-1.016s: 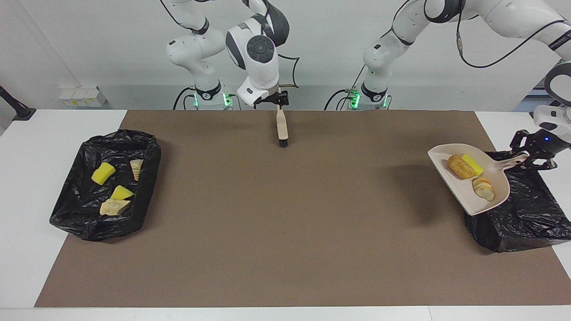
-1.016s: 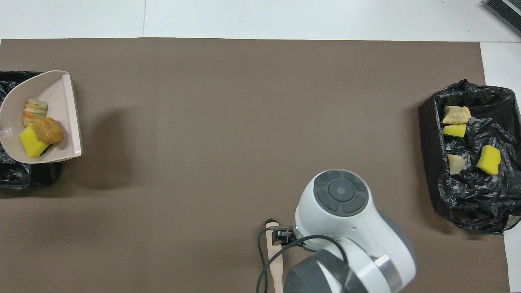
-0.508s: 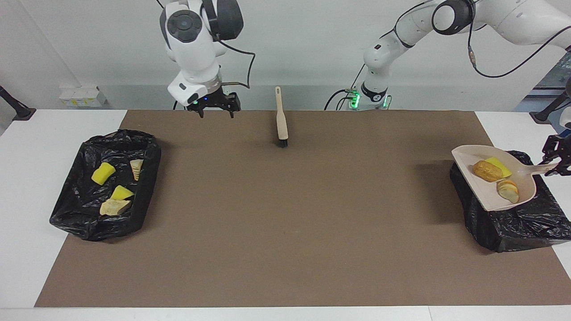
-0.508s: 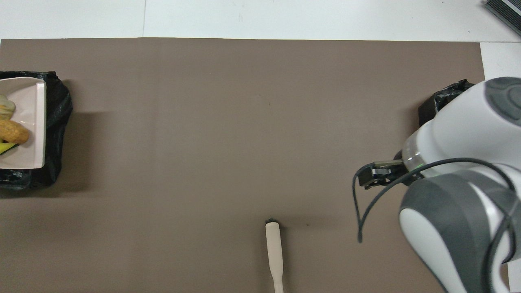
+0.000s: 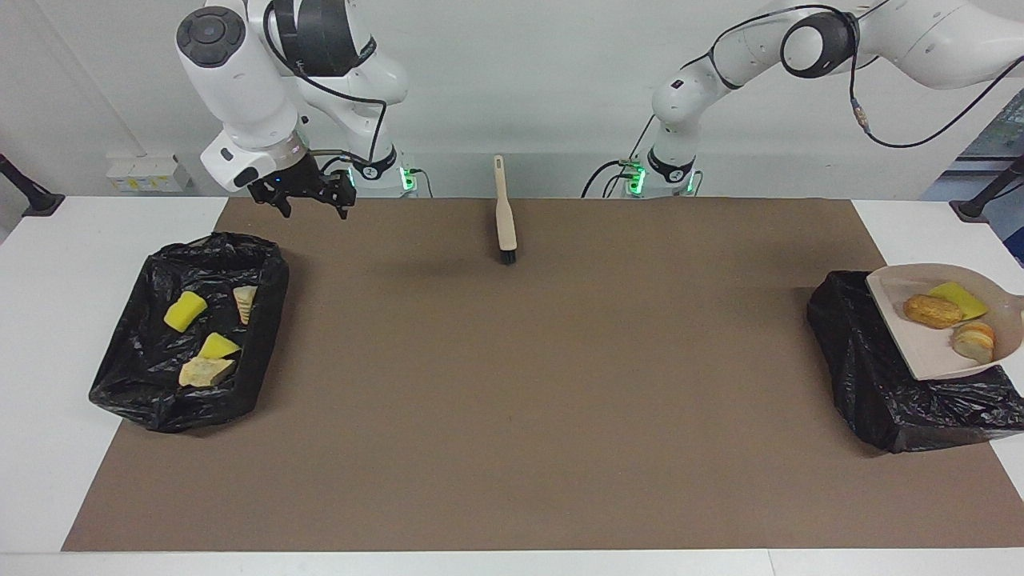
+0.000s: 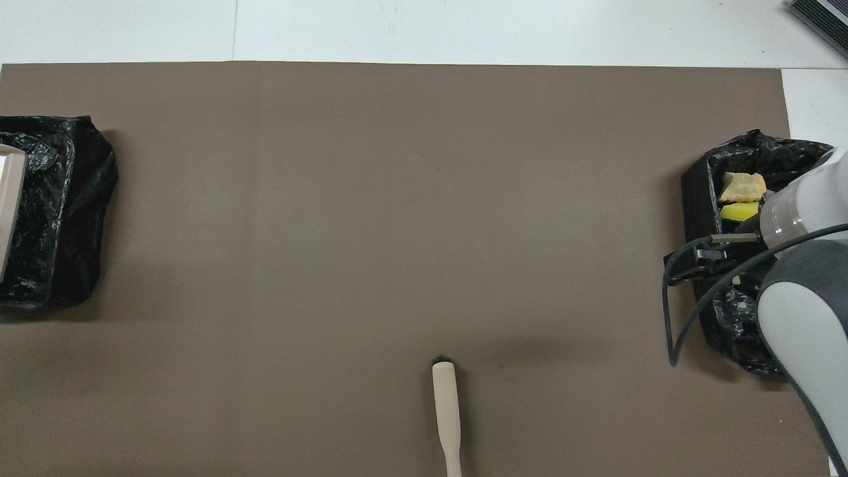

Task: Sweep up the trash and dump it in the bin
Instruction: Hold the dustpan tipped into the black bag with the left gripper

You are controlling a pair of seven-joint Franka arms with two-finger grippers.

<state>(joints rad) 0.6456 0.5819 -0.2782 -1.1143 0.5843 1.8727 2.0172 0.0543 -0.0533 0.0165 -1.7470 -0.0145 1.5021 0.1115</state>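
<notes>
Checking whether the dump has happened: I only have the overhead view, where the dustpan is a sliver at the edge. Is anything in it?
Observer: Yes. The dustpan, over the bin at the left arm's end, carries three scraps: an orange-brown nugget, a yellow sponge chunk and a cream lump.
Operator: The right arm covers most of the other bin. How many scraps there?
Observer: The other bin holds four: two yellow chunks, two cream-tan lumps.
Operator: And the right gripper?
Observer: The right gripper is empty, fingers open, over the mat beside that bin.
</notes>
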